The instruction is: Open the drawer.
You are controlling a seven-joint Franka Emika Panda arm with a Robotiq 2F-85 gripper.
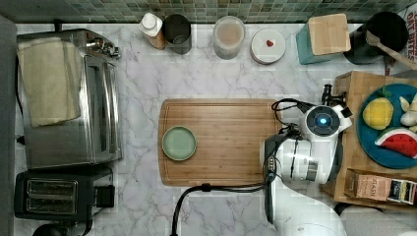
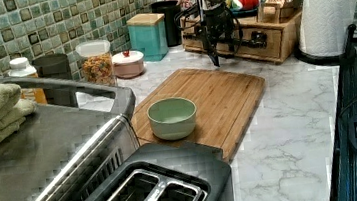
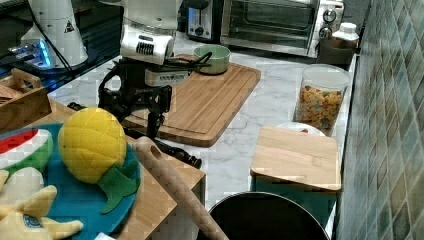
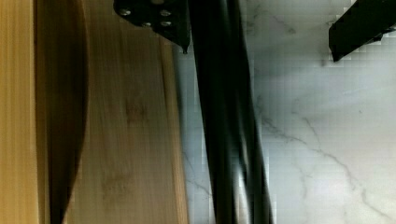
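A: Two jaws are standing apart on one gripper (image 4: 259, 32), straddling the drawer's (image 4: 135, 140) one black bar handle (image 4: 229, 140) without pinching it.

B: And the drawer is sitting in the wooden stand (image 2: 260, 39) on the marble bench (image 2: 290, 134), beside one cutting board (image 2: 211, 97) carrying one green bowl (image 2: 172, 117).

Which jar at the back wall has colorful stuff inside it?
The clear glass jar with the see-through lid, full of colourful cereal pieces. In the left view it stands between the dark empty cup and the pink lidded dish.
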